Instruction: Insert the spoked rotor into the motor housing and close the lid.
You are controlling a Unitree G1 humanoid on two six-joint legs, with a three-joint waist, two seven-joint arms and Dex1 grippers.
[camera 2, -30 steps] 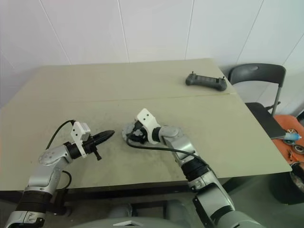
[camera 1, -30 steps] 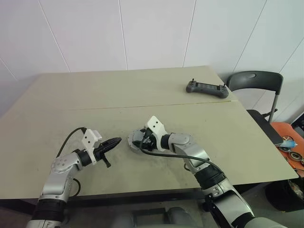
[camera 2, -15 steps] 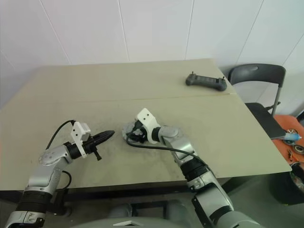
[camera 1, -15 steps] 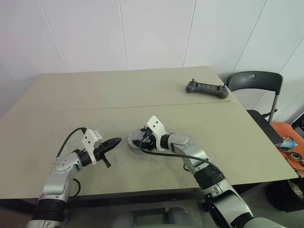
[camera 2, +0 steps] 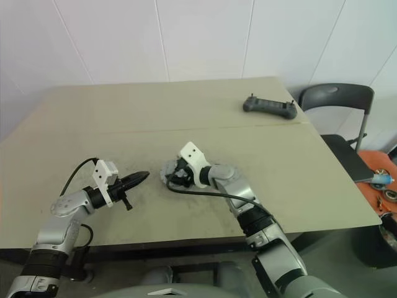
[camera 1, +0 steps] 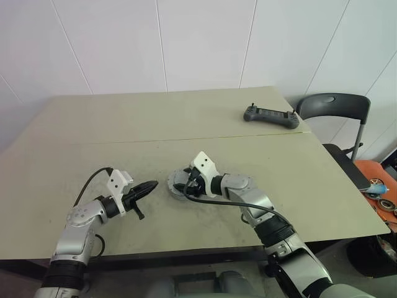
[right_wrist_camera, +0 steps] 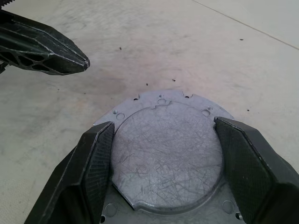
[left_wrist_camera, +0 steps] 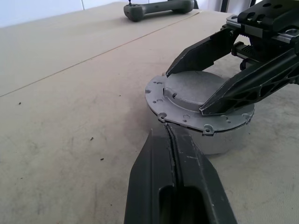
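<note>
Table layout, placed from the lid (left_wrist_camera: 196, 100).
Lid sits on the table (camera 1: 93, 124), near its front middle; left gripper (camera 1: 151, 185) just left; right gripper (right_wrist_camera: 163, 154) over it; controller (camera 1: 270, 115) far behind-right; chair (camera 1: 335, 107) beyond the table's right edge.

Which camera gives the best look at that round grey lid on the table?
The right wrist view: the lid lies close below, its raised centre between the right gripper's spread jaws. The left wrist view shows it side-on; the head views show it small, partly behind the gripper.
</note>
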